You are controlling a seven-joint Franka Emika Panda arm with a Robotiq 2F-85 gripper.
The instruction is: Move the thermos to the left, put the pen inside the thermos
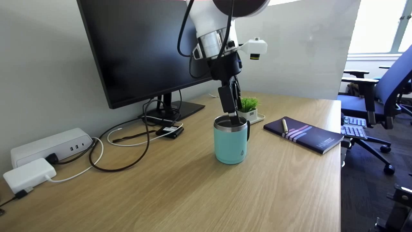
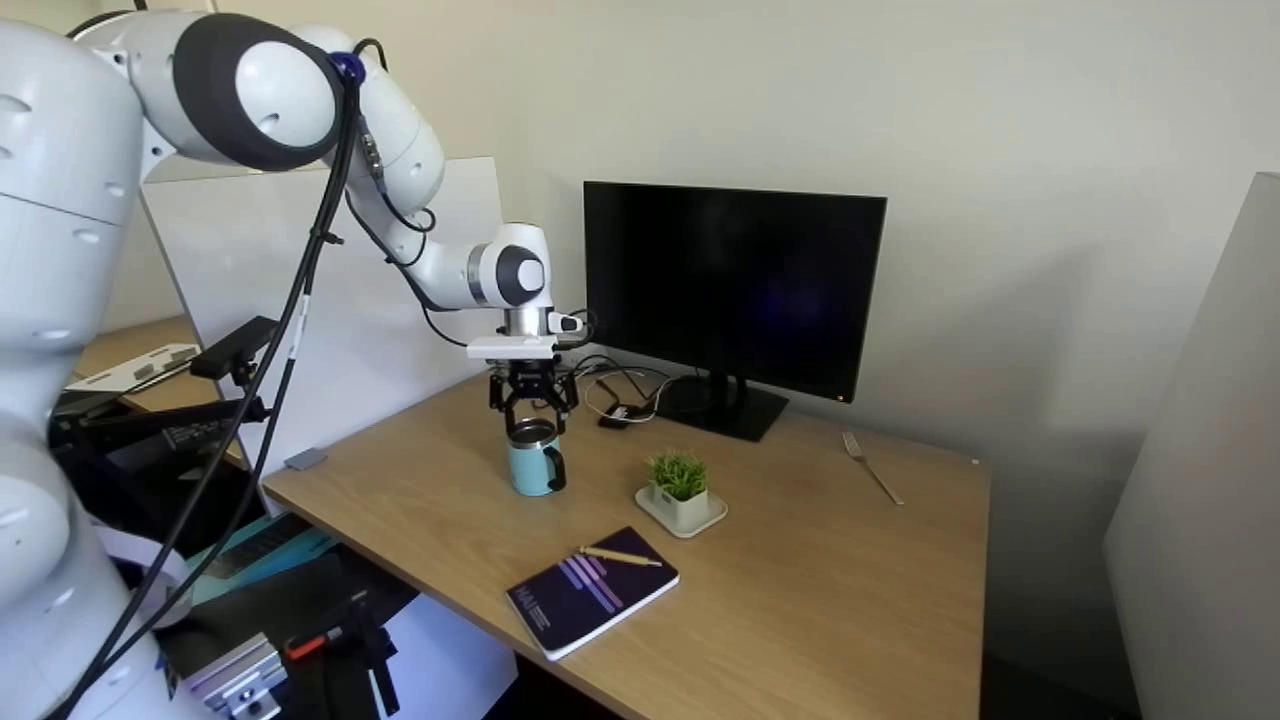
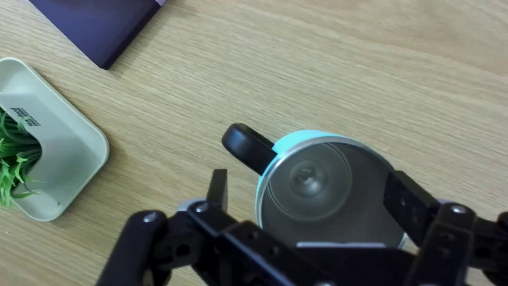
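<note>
The thermos, a teal mug with a steel rim and dark handle, stands upright on the desk in both exterior views (image 1: 230, 148) (image 2: 533, 472). The wrist view looks down into it (image 3: 329, 202), and its inside is bare. My gripper (image 3: 307, 192) is open at the mug's rim, its fingers wide apart. In the wrist view one finger is left of the mug, by the handle, and the other overlaps the right rim; contact cannot be told. The gripper also shows in an exterior view (image 2: 535, 415). The light-coloured pen lies on the notebook (image 1: 285, 126) (image 2: 620, 556), outside the wrist view.
The dark notebook (image 1: 305, 137) (image 3: 107, 28) lies near the desk edge. A potted green plant (image 2: 680, 478) (image 3: 16, 159) on a pale tray stands on the handle side. A monitor (image 2: 730, 290), loose cables (image 1: 148, 135), a white power box (image 1: 51, 146) and a fork (image 2: 872, 470) are around.
</note>
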